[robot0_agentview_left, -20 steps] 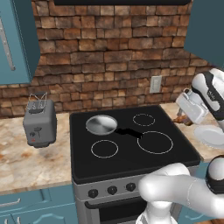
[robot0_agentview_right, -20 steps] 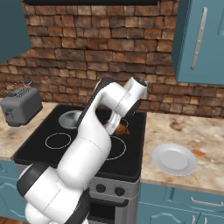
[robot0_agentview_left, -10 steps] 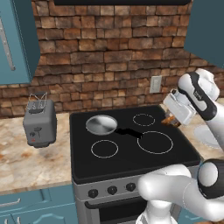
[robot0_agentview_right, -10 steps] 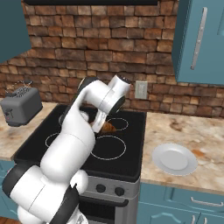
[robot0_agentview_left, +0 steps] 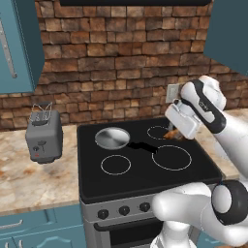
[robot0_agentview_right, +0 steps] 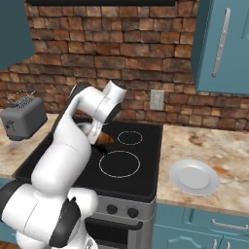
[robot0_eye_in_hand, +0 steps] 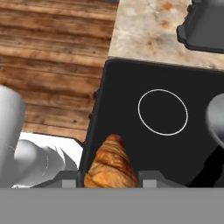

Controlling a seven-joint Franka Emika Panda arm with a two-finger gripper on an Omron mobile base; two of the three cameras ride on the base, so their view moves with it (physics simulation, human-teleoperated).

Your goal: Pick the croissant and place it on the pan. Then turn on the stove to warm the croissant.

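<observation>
Jaws clenched on the croissant [robot0_eye_in_hand: 109, 164] above the stove [robot0_agentview_left: 140, 169], pan [robot0_agentview_left: 112, 138] well apart.

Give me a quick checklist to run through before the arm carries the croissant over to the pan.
1. Croissant sits in the gripper: ok, it shows between the finger tips in the hand view.
2. Croissant lifted off the stove: ok, held above the glass in both base views.
3. Pan empty: ok.
4. Pan upright on its rear left burner: ok.
5. Path from gripper to pan free of things: ok, only bare glass between them.
6. Stove off: cannot tell, the knobs are too small to read.
</observation>
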